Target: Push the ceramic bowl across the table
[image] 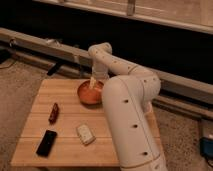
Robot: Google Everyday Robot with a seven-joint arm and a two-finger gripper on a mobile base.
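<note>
The orange-red ceramic bowl [90, 93] sits on the light-brown wooden table [65, 135], near its far edge and near the middle from left to right. My white arm reaches over from the right, bends at the back and comes down onto the bowl. My gripper [93, 82] is at the bowl's far rim, pointing down into it. The bowl's right side is hidden behind my arm.
A small dark-red object [53, 112] lies at the left of the table. A black phone-like slab [46, 142] lies at the front left. A pale rectangular block [85, 134] lies at the front middle. A metal rail [45, 45] runs behind the table.
</note>
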